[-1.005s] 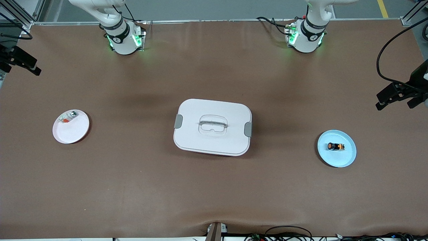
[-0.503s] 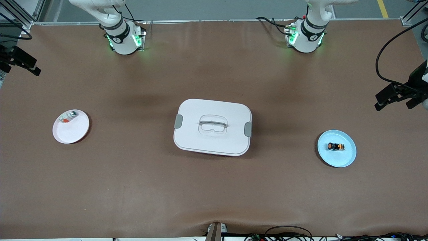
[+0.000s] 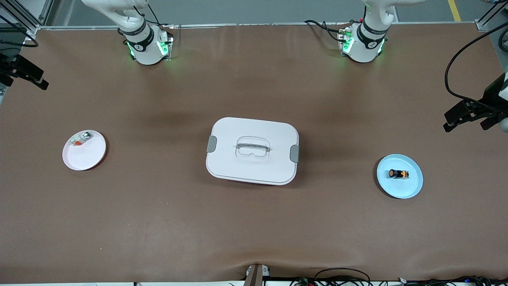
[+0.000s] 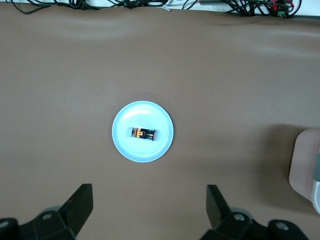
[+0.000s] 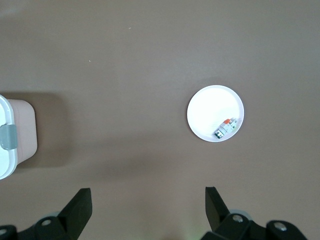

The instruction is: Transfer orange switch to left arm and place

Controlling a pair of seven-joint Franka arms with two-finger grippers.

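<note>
The orange switch lies on its side on a pale blue plate toward the left arm's end of the table. It also shows in the left wrist view. The white lidded box stands at the table's middle. My left gripper is open and empty, high over bare table between the blue plate and the left arm's base; it shows at the front view's edge. My right gripper is open and empty, high over bare table near the white plate.
A white plate toward the right arm's end holds a whitish part with red and green bits, also in the right wrist view. The box's corner shows in both wrist views. Cables run along the table's front edge.
My left gripper has sunk slightly. The right gripper, the switch, the box and both plates have not moved.
</note>
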